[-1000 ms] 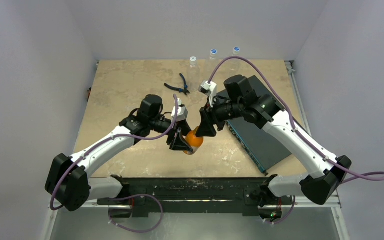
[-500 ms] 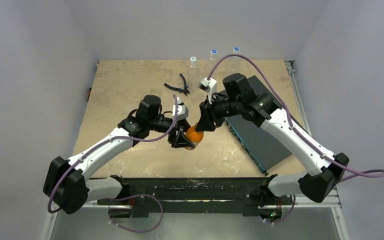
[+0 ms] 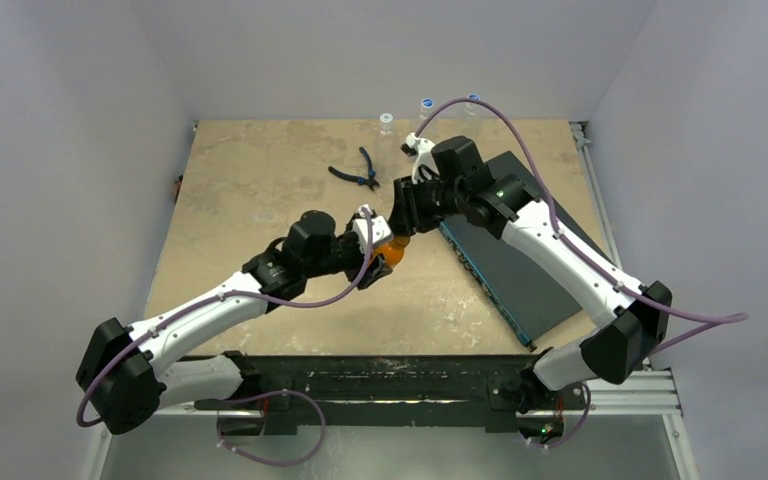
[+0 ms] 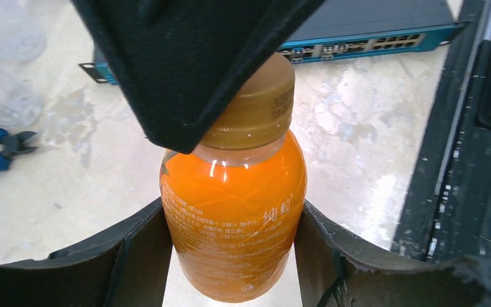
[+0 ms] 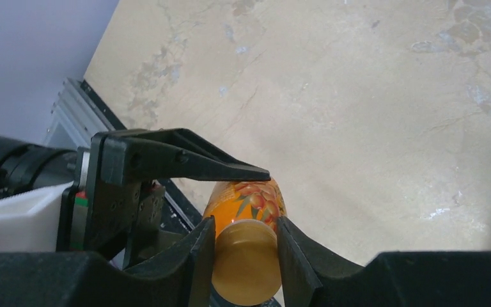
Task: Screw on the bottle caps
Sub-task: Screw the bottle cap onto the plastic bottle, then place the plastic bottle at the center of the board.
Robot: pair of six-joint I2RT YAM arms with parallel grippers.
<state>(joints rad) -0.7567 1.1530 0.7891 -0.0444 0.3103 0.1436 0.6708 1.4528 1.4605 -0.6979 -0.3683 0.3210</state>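
Left gripper point(image 4: 233, 220): your left jaws clamp the belly of the orange bottle point(image 4: 233, 185) and hold it over the middle of the table point(image 3: 260, 190).
Right gripper point(image 5: 245, 225): a second ago it stood wider. Now it has narrowed onto the brown cap point(image 5: 246, 265), with a finger on each side.
Change: both arms have carried the bottle farther from you.
Meaning: the cap sits on the neck and is gripped, so you can likely start twisting it tight.
Waiting: clear bottles point(image 3: 386, 124) stand at the far edge.
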